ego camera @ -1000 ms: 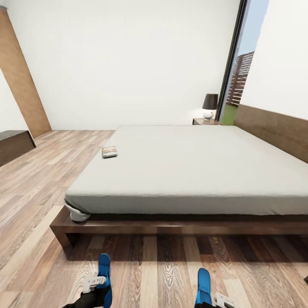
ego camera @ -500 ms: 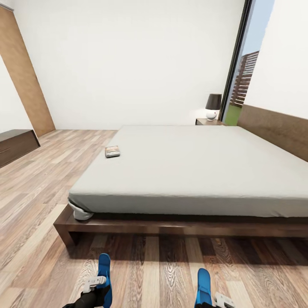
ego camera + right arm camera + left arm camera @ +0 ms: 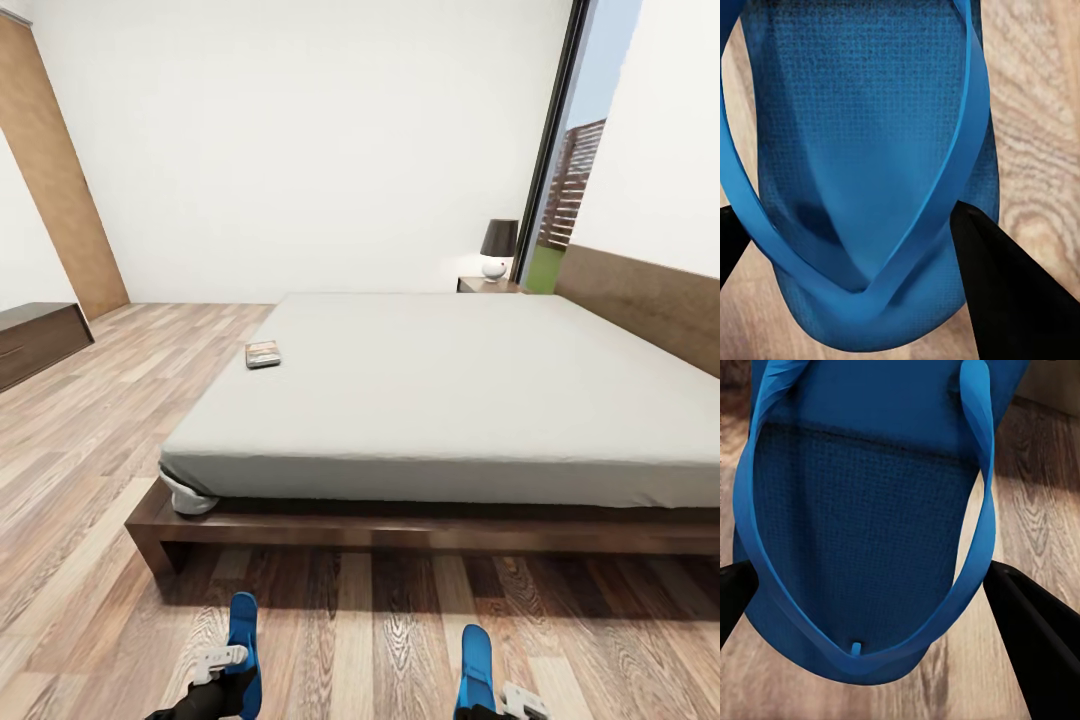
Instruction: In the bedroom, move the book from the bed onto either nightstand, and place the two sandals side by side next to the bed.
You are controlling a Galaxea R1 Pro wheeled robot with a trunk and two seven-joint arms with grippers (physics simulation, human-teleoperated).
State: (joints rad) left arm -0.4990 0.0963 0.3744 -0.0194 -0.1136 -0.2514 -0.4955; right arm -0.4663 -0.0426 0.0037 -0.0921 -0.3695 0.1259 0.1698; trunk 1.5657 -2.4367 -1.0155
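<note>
The book (image 3: 263, 354) lies flat on the off-white mattress of the bed (image 3: 450, 400), near its left edge. A nightstand (image 3: 487, 286) stands at the bed's far corner, beside the headboard. At the bottom of the head view, my left gripper (image 3: 222, 668) is shut on one blue sandal (image 3: 244, 638) and my right gripper (image 3: 503, 700) on the other sandal (image 3: 476, 664). Both are over the floor in front of the bed's near side. In each wrist view a sandal (image 3: 862, 525) (image 3: 862, 142) sits between black fingers (image 3: 1039, 634) (image 3: 1009, 296).
A dark-shaded lamp (image 3: 497, 248) stands on the nightstand. A long low dark cabinet (image 3: 38, 342) stands at the left wall. A tall window (image 3: 570, 190) rises behind the nightstand. Wood-plank floor (image 3: 90, 450) runs along the bed's left and near sides.
Between one second and half a second ago the whole head view shifted slightly, so the camera moved. Since then nothing has visibly changed; both sandals stay held.
</note>
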